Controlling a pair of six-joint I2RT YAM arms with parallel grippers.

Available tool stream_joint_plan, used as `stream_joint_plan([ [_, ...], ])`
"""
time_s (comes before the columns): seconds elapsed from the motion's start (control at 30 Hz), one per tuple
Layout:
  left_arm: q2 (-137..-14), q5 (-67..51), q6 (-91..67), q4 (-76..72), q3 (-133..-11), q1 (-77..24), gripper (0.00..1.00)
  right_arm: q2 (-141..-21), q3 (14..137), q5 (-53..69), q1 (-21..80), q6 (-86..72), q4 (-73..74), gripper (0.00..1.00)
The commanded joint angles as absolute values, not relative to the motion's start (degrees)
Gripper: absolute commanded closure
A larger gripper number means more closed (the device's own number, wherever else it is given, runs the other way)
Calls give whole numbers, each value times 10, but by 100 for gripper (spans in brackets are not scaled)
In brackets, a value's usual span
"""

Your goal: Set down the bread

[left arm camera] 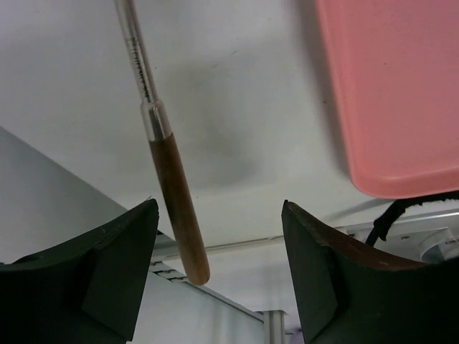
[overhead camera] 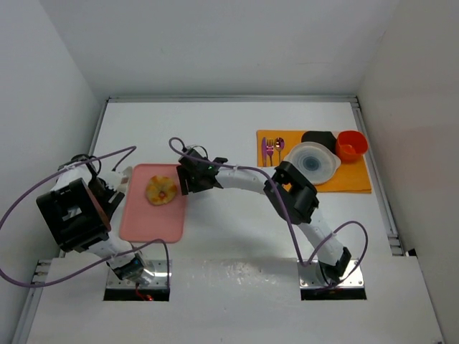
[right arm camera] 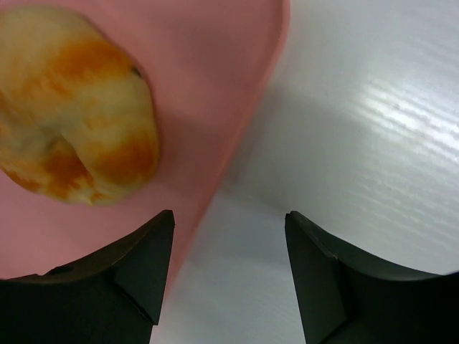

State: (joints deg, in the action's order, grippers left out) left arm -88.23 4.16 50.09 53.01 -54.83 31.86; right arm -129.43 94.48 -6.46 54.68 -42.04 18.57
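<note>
Hovering with jaws spread and empty at the right edge of the pink tray (overhead camera: 150,222), the right gripper (overhead camera: 184,184) is sitting nearer than the slightly wider-spread left gripper (left arm camera: 215,236) to the bread (overhead camera: 162,191), which is lying on that tray at the right gripper's nine o'clock from overhead.

I work on a plain white table (overhead camera: 237,136), walled by white panels on its left, far and right sides. A flat pink tray (overhead camera: 154,215) with rounded corners lies on it at the lower left of the overhead view, its long side running up the frame. An orange mat (overhead camera: 355,179) lies flat at the upper right, near the table's right edge and well apart from the tray. My left wrist view shows a thin metal rod (left arm camera: 158,136) with a brown wooden handle on the white surface, left of the tray and not touching it. My mounting plates (overhead camera: 162,272) sit along the bottom edge.
</note>
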Motion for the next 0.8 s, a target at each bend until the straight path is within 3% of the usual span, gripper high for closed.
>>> stream_joint_plan([
  [0.0,-889,53,519,481,-532,324,26,-1317,981,-94,545,-469,146,37],
  [0.1,-901,53,519,466,-526,324,32,-1335,998,-108,550,-472,157,38],
  [0.33,-927,42,508,453,-531,324,64,-1359,1004,-141,553,-499,166,45],
  [0.43,-941,42,503,447,-542,324,81,-1366,1007,-149,553,-516,170,49],
  [0.47,-941,42,503,447,-542,324,94,-1368,1007,-149,553,-518,167,50],
  [0.5,-947,42,498,447,-542,324,100,-1370,1007,-151,554,-521,167,52],
  [0.77,-853,130,618,447,-607,382,100,-1376,1003,-153,554,-551,159,84],
])
